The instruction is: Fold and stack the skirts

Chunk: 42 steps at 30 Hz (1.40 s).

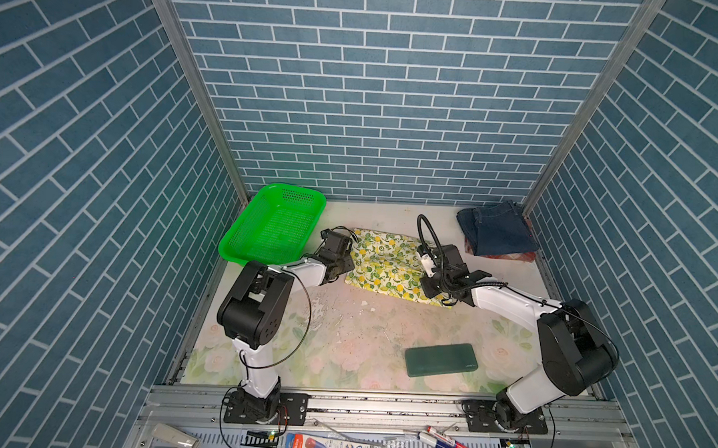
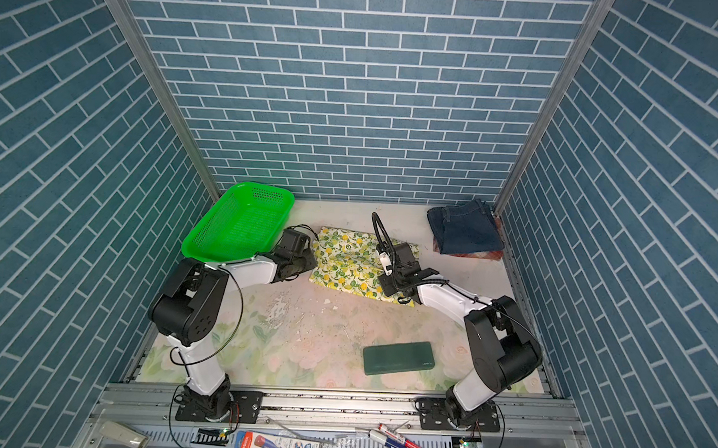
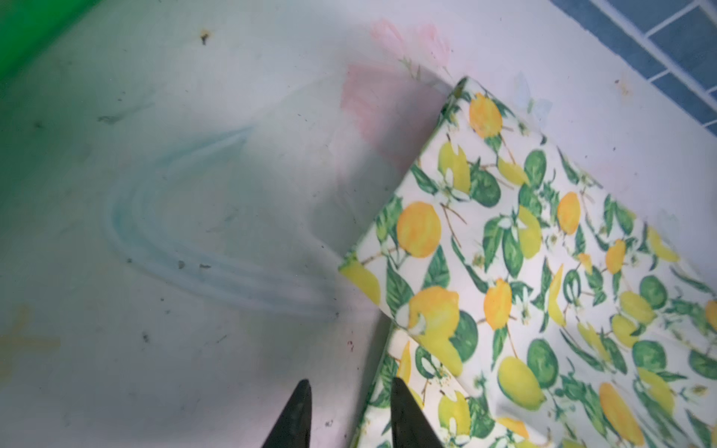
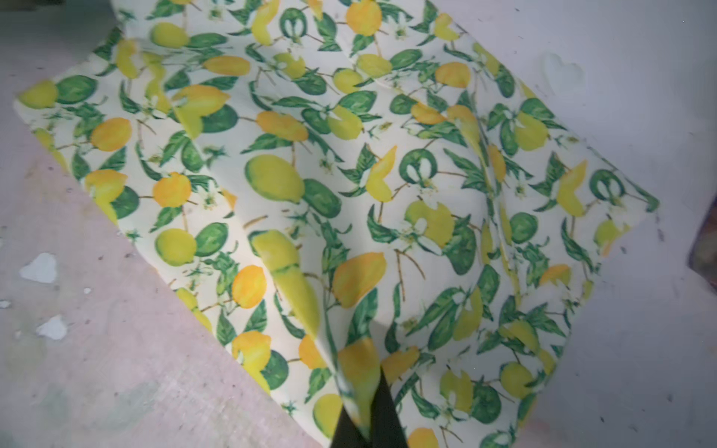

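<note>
So the cream lemon-print cloth skirt [image 1: 389,263] was mid-fold — right gripper [image 4: 364,403] pinched it, left gripper [image 3: 349,382] hung spread at its edge and probably needed to clamp next.

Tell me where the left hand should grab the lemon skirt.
Its left edge near the front corner, coming from the left: the skirt lies flat there, that edge is free on the table, and the open left hand sits beside it.

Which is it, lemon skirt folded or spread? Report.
Folded: the lemon skirt shows one layer lying over another, and the right gripper pinches a raised edge.
</note>
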{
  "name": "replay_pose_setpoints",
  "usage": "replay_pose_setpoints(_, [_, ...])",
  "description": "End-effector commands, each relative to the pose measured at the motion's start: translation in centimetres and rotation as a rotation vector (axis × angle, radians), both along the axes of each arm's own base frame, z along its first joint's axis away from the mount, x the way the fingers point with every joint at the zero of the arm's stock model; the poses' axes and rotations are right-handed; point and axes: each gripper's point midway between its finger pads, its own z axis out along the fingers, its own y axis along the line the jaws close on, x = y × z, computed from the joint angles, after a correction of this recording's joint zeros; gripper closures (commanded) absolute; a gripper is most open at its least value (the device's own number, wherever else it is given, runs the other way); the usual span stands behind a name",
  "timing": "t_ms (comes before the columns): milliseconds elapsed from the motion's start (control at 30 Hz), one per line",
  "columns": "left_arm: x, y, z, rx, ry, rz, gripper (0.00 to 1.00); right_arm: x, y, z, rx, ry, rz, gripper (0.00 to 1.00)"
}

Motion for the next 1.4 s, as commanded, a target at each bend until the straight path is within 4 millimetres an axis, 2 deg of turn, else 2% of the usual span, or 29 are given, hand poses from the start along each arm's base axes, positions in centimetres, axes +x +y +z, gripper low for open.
replay_pose_setpoints(0, [0.5,0.5,3.0,-0.090,-0.071,0.058,0.59,0.8,-1.7,0.7,-0.024,-0.086,-0.112,1.00])
replay_pose_setpoints(200, [1.0,1.2,3.4,-0.177,-0.074,0.106,0.54,1.4,-2.3,1.0,-0.032,-0.118,-0.151,1.00])
replay_pose_setpoints(467, [3.0,-0.8,1.2,-0.355,-0.053,0.109,0.52,1.4,-2.5,0.8,-0.036,-0.122,-0.166,1.00])
replay_pose_setpoints(667, [3.7,-1.3,-0.6,-0.412,-0.064,0.128,0.51,1.5,-2.5,0.8,-0.033,-0.124,-0.170,1.00])
replay_pose_setpoints(733, [4.0,-1.5,-0.9,-0.430,-0.068,0.132,0.57,1.5,-2.5,0.7,-0.031,-0.122,-0.172,1.00])
replay_pose_setpoints(800, [4.3,-1.7,-1.1,-0.444,-0.074,0.134,0.78,1.6,-2.4,0.7,-0.028,-0.120,-0.175,1.00])
replay_pose_setpoints(867, [4.5,-1.7,-0.5,-0.441,-0.085,0.132,0.98,1.7,-2.5,0.7,-0.032,-0.118,-0.180,1.00])
replay_pose_setpoints(900, [4.6,-1.6,-0.1,-0.437,-0.093,0.131,1.00,1.8,-2.5,0.7,-0.035,-0.119,-0.179,1.00])
replay_pose_setpoints(1133, [4.9,-1.5,4.2,-0.392,-0.154,0.092,1.00,3.4,-2.8,1.1,-0.044,-0.138,-0.189,1.00])
replay_pose_setpoints(1367, [3.6,-1.5,6.1,-0.384,-0.170,0.066,1.00,4.9,-4.7,2.7,-0.108,-0.167,-0.215,1.00])
